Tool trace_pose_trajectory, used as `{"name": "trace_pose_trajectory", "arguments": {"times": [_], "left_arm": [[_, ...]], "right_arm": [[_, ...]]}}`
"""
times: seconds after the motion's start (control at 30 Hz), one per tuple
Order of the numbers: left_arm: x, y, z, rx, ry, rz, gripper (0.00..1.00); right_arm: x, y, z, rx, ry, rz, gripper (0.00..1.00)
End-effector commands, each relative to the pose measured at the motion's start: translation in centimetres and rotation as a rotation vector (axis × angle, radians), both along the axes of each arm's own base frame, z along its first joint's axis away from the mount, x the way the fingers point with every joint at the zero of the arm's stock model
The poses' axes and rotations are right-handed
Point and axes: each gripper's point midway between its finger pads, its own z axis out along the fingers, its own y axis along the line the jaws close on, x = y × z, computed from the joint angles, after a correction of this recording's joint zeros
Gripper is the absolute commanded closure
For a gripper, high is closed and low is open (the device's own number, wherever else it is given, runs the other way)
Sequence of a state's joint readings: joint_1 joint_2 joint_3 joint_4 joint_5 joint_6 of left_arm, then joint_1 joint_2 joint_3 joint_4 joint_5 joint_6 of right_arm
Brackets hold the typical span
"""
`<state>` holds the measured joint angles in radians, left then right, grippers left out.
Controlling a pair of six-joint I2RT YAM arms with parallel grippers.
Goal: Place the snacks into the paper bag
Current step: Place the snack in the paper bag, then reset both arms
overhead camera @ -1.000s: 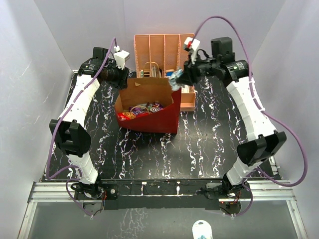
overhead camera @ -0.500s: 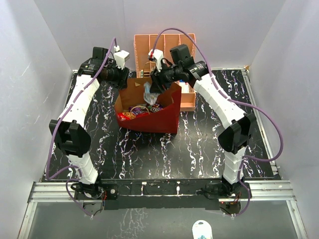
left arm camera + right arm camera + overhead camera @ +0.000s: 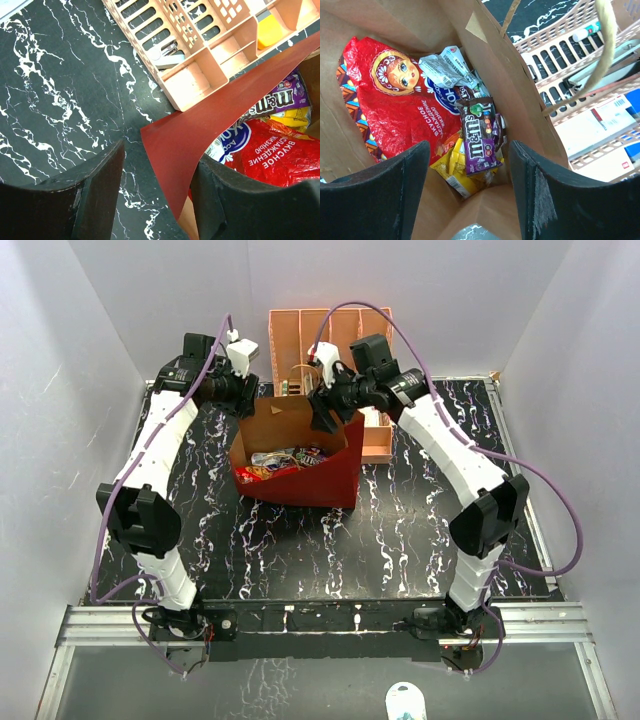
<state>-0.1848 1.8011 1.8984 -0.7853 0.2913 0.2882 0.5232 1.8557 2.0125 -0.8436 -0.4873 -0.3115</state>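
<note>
Dark-red paper outside, brown kraft inside: the paper bag (image 3: 325, 480) stands open toward the back middle of the black marbled table (image 3: 400, 530), just in front of the peach slotted organizer (image 3: 330, 330); the snacks (image 3: 285, 458) are down in the bottom of it, all in one heap. From the right wrist view you get the big red chip bag (image 3: 395, 105) with a doll face printed on it, lying against the left wall; a crumpled silvery pouch (image 3: 447, 67) sits at its upper edge, a purple M&M's wrapper (image 3: 479, 135) is next to it, and a yellow packet (image 3: 462, 175) pokes out from under the purple one; there's also a dark brown wrapper (image 3: 440, 92) between the red bag and the M&M's, mostly buried, so can't say what it is.

Right gripper (image 3: 470, 147) hangs over the bag's mouth pointing down into it, fingers spread wide with nothing between them; the bag's twine handle (image 3: 602, 40) loops past on its right side, and beyond that are the organizer slots with some white and blue boxes (image 3: 592, 127) in them.

Left gripper (image 3: 159, 157) is at the bag's back-left corner; jaws apart, one finger outside over the table and the other inside the bag, with the red paper edge running up between them; whether the paper actually touches the inner finger, can't tell from here.
</note>
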Motion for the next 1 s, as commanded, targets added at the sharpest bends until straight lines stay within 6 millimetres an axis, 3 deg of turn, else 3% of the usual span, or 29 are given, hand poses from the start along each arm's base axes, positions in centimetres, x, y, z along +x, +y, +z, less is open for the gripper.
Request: {"name": "trace_pose_trajectory", "arguments": {"times": [0.0,0.13,0.53,0.7,0.97], "left_arm": [[-0.6,0.4,4.6,-0.011,-0.11,0.003,0.47],[-0.8,0.5,5.5,-0.015,-0.131,0.005,0.44],[-3.8,0.1,8.5,-0.082,-0.182,-0.005,0.27],[-5.1,0.2,10.3,-0.111,-0.223,-0.004,0.18],[-6.2,0.7,9.1,-0.112,-0.216,0.013,0.14]], "right_arm": [[-0.2,-1.2,4.9,0.047,-0.151,-0.039,0.32],[-1.1,-2.3,6.4,0.053,-0.197,-0.065,0.3],[-3.1,-6.5,5.7,-0.025,-0.252,-0.171,0.26],[-2.9,-9.5,6.1,-0.004,-0.241,-0.256,0.22],[-2.9,-11.4,4.7,0.024,-0.186,-0.29,0.2]]}}
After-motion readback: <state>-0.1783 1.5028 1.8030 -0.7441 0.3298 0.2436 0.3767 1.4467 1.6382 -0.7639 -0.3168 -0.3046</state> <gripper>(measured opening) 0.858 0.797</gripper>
